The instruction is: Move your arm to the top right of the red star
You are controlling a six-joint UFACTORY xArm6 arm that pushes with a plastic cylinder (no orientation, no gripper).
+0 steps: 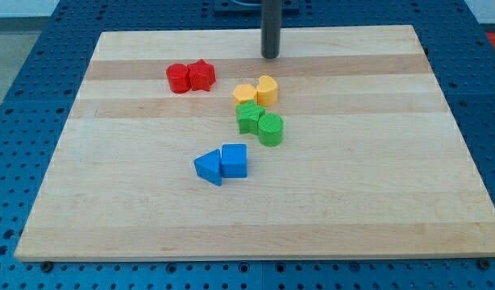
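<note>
Where red star [202, 75] sits, my tip [269, 56] upper-right

The rod [270, 24] runs out of the view's top edge, its upper part cut off.

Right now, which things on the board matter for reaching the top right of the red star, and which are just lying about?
Matter: my tip, up and right of the red star.

Lying about: red cylinder, two yellow blocks, two green blocks, two blue blocks.
</note>
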